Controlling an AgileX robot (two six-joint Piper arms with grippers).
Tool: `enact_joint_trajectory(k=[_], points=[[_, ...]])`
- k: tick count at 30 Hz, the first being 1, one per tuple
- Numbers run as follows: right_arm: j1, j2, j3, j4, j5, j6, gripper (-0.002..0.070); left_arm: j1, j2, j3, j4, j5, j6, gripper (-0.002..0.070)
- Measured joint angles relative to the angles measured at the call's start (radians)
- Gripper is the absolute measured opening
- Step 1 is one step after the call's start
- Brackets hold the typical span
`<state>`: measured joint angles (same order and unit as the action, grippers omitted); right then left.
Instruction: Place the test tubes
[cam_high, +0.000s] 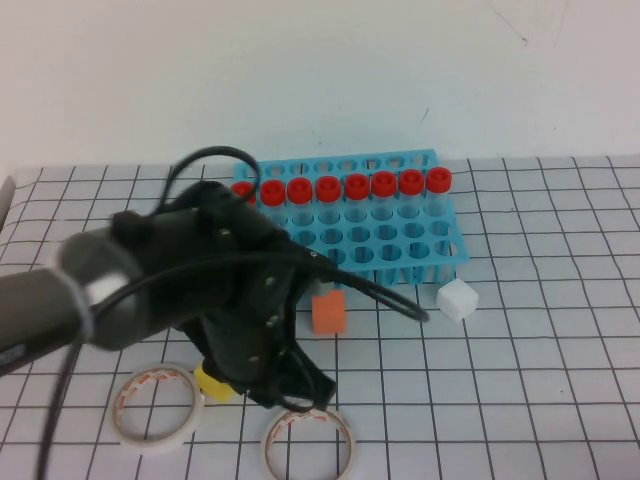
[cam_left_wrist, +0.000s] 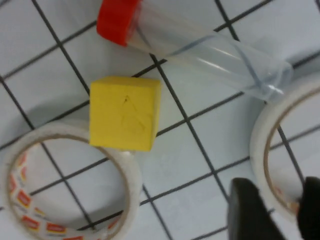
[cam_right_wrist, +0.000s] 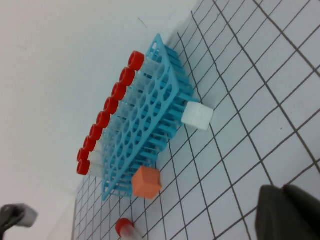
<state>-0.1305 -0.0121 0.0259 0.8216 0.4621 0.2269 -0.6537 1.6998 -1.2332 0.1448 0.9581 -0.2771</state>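
Gridded desk (cam_high: 520, 330): left gripper (cam_left_wrist: 275, 197), jaws parted and empty, hovers at six o'clock near the lying test tube (cam_left_wrist: 200, 50), which is probably light and slick; grasp mid-barrel. Right gripper (cam_right_wrist: 290, 215) sits clenched toward three o'clock.

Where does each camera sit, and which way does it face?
High view: raised on the robot's side, angled down at the blue plastic tube rack; left arm shows.
Left wrist view: on the left wrist, facing down at a lying clear red-capped test tube, yellow cube, white tape rolls; open left claw over one roll.
Right wrist view: on the right wrist, looking across the table at the rack; shut right claw away from it.
Shared: both wrist views catch the lying tube; high and right wrist, the rack.
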Motion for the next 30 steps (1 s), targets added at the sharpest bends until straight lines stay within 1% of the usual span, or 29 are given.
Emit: enact_joint_trajectory(k=[1,2,6,10,14,21,30], points=[[0.000,0.000,0.000,0.001,0.004,0.000,-0.0001,0.000,0.046,-0.023,0.000,0.002,-0.080,0.0253],[0.000,0.000,0.000,0.004,0.006,0.000,-0.0001,0.000,0.062,-0.026,0.002,-0.012,-0.124,0.0286],[0.000,0.000,0.000,0.012,0.012,0.000,-0.0001,0.000,0.081,-0.028,0.032,-0.105,-0.327,0.0337],[0.000,0.000,0.000,0.018,0.015,0.000,-0.0001,0.000,0.090,-0.034,0.083,-0.177,-0.531,0.0347],[0.000,0.000,0.000,0.021,0.016,-0.004,-0.0001,0.000,0.119,-0.034,0.097,-0.177,-0.639,0.0348],[0.000,0.000,0.000,0.023,0.017,-0.007,-0.0001,0.000,0.172,-0.034,0.082,-0.158,-0.836,0.0349],[0.046,0.000,0.000,0.024,0.017,-0.138,-0.0001,0.000,0.240,-0.036,0.082,-0.166,-0.899,0.0351]])
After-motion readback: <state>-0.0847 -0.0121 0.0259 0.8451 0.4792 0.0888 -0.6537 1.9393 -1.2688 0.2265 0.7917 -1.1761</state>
